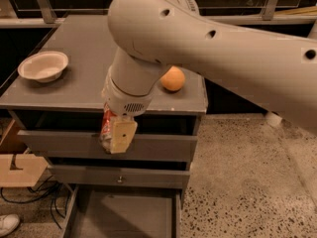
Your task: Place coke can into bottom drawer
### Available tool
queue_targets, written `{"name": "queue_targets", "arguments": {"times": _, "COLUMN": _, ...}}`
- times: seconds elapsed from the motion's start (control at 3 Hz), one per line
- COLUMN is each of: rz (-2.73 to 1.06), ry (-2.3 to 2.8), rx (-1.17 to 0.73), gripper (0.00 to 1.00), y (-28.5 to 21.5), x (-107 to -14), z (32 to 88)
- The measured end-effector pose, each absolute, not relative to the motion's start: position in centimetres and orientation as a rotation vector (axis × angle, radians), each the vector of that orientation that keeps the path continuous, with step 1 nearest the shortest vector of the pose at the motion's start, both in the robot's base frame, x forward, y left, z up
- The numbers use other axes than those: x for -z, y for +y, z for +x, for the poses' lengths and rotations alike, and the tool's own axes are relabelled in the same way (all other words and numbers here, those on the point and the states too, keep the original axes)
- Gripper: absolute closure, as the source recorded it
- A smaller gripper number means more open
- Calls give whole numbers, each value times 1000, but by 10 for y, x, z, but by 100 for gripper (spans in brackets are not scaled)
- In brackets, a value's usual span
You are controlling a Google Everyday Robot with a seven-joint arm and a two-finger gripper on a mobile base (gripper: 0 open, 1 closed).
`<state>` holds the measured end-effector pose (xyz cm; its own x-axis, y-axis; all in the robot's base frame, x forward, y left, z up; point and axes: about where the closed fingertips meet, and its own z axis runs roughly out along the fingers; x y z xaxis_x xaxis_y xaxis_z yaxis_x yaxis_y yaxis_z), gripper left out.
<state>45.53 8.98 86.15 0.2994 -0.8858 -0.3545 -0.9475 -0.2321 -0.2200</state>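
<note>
My gripper hangs in front of the cabinet's top drawer, below the big pale arm. It is shut on the coke can, a small red can seen between the cream-coloured fingers, held upright. The bottom drawer is pulled out at the foot of the cabinet, a flat grey tray directly below the gripper and well under the can. Nothing shows inside the part of it in view.
An orange and a white bowl sit on the grey cabinet top. The middle drawer has a round knob. A cardboard box, cables and a white shoe are on the floor at the left.
</note>
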Motion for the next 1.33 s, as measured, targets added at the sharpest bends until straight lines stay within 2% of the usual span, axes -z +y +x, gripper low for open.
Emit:
{"name": "queue_targets", "arguments": {"times": 0.67, "rz": -2114, "ry": 1674, "rx": -359, "gripper": 100, "y": 129, "x": -793, "z": 420}}
{"name": "queue_targets", "arguments": {"times": 1.33, "rz": -2082, "ry": 1690, "rx": -384, "gripper": 100, "y": 137, "x": -777, "z": 416}}
